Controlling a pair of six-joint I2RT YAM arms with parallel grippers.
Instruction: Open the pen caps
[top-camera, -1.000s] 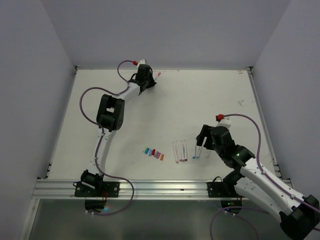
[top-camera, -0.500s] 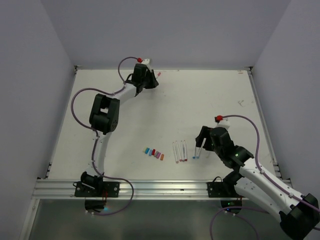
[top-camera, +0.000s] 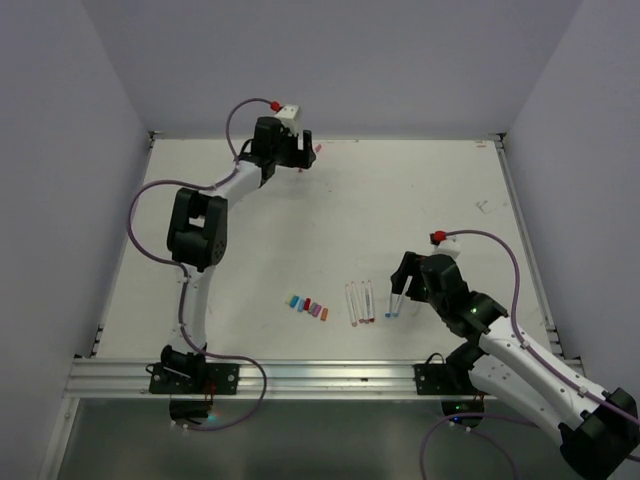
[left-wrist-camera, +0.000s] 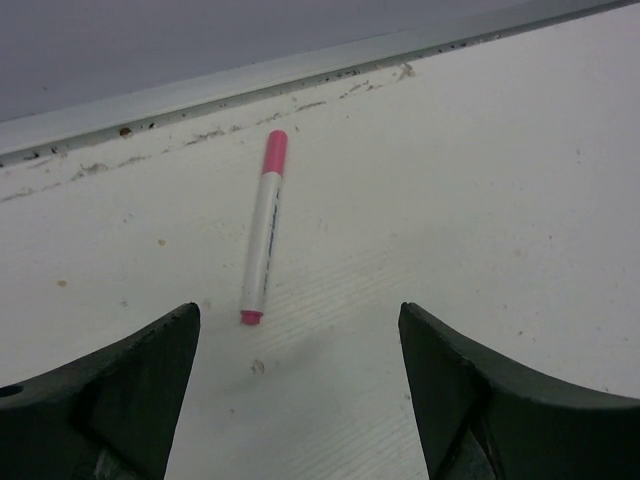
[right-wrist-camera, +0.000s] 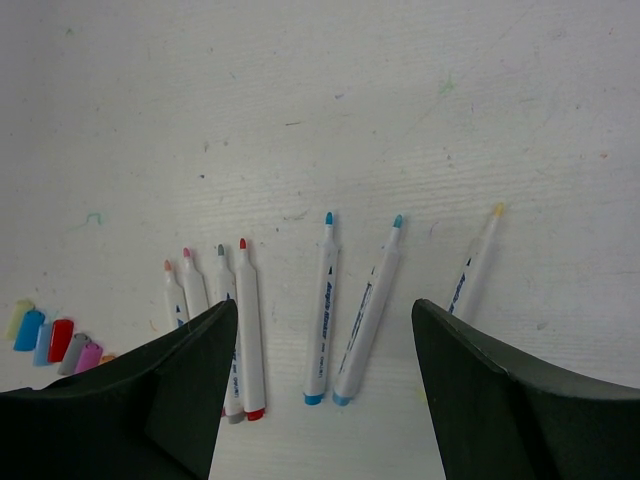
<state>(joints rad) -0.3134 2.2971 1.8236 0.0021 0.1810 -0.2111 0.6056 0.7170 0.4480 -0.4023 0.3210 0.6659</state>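
Pen caps (top-camera: 308, 306) sit in a little row on the white surface (top-camera: 430, 190), near the front rail (top-camera: 320, 372), just left of the uncapped pens (top-camera: 360, 302). Pale walls (top-camera: 330, 60) box it all in. My left arm (top-camera: 195, 230) is stretched to the far edge, left tool (left-wrist-camera: 300, 335) spread wide, pink pen (left-wrist-camera: 262, 240) lying loose just ahead of it. Right tool (right-wrist-camera: 322, 310) hangs spread over the pens

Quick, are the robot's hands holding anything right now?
Left gripper: open, holding nothing; the pink pen lies loose ahead.
Right gripper: open, holding nothing.
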